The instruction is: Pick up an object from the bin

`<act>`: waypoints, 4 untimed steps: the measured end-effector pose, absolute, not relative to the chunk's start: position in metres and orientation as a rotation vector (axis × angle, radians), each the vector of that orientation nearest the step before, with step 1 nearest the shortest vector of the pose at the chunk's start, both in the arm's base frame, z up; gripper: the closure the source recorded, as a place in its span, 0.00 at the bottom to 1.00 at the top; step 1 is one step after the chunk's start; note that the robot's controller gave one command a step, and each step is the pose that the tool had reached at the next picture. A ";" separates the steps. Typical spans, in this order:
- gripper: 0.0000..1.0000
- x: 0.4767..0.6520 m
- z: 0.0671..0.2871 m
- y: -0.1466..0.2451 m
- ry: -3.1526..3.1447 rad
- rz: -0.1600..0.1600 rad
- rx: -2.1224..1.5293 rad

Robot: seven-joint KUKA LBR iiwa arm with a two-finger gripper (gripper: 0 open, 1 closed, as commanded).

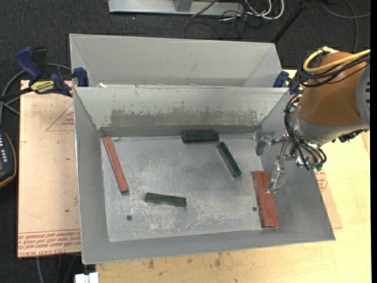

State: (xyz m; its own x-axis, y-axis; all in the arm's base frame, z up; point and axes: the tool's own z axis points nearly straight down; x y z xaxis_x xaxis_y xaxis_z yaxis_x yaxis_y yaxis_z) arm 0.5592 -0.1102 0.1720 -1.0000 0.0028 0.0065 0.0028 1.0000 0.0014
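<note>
We found the gripper (274, 180) low in the right part of the grey metal bin (177, 232), hanging from the arm's orange-covered wrist (330, 99). It stood over the upper end of a red-brown bar (267, 204) that lay flat on the floor, running front to back close to the right wall (303, 208). Whether the gripper was spread or pressed together we could not tell, and we could not tell whether it touched the bar. We saw nothing held in it.

A slanted dark green bar (228, 160) lay just to the left of that end, apart from the red-brown bar. Another dark green bar (200, 137) lay by the back wall and a third (165, 200) lay toward the front left. A second red-brown bar (116, 164) lay along the left wall, well apart from the gripper.

We judged the step in hand to be the approach to the near red-brown bar. To do it well, we thought the gripper should close across the bar's narrow width, not along its length. It should also take hold nearer the middle than the end, so the bar would lift level and not swing. The sloping right wall left little room on that side, so we reckoned a straight descent and a straight lift were the safest.
</note>
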 end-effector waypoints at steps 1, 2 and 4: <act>0.00 0.502 0.069 -0.125 -3.009 -0.005 0.895; 0.00 0.525 0.100 -0.146 -2.944 -0.012 1.109; 0.00 0.516 0.075 -0.138 -2.451 -0.011 1.974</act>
State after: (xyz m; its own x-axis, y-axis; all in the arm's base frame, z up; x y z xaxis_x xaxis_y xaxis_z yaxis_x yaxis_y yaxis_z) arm 0.5164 -0.1382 0.0750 -0.2133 -0.9769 -0.0085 -0.9770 0.2133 0.0021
